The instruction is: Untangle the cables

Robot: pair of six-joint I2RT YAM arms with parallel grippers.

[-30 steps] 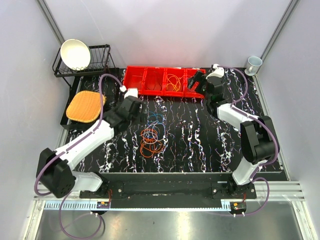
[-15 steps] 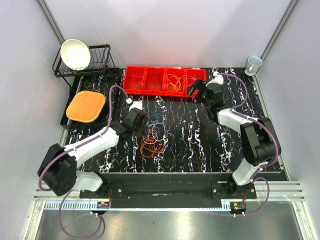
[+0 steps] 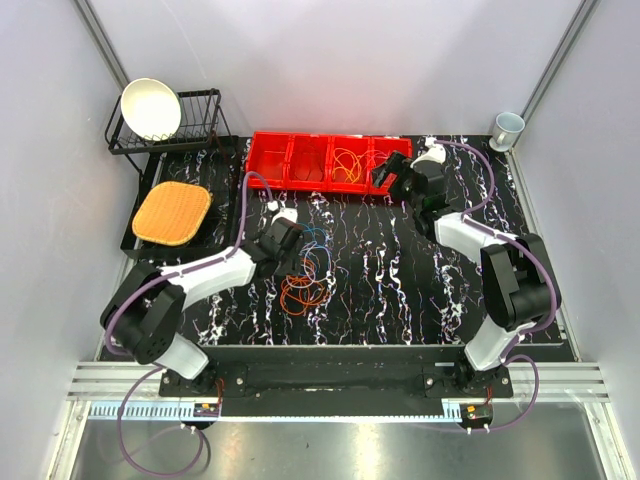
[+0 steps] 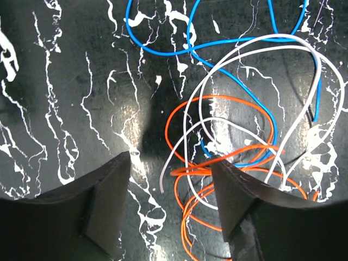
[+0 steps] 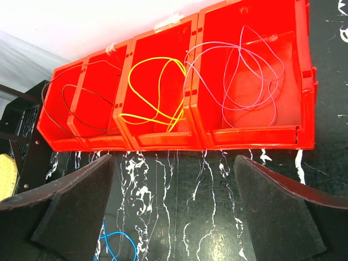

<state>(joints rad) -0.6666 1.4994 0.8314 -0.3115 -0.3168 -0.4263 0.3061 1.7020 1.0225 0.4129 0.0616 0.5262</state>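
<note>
Hovering left gripper (image 3: 290,240): low over the black marbled table (image 3: 400,290), slightly toward 9 o'clock of its middle; jaws apart, clamping nothing.
Between its jaws: the bare end of the white cable (image 4: 261,43) and a bend of the orange cable (image 4: 217,100); whether either touches a finger cannot be told.
Cable tangle (image 3: 305,270): loose on the table, spreading from this gripper toward 5 o'clock in the top view.
Blue cable (image 4: 217,43): in the wrist view, at 12 to 2 o'clock of the gap, crossed by white and orange loops.
Red bin (image 5: 255,138): at the table's 12 o'clock edge.
Bin contents: dark cable (image 5: 68,111), yellow cable (image 5: 155,89), purplish cable (image 5: 244,73).
Right gripper (image 5: 174,163): at the table's 1 o'clock, by the bin's right end; jaws spread wide and empty, bin cables at its 12 o'clock, well apart.
</note>
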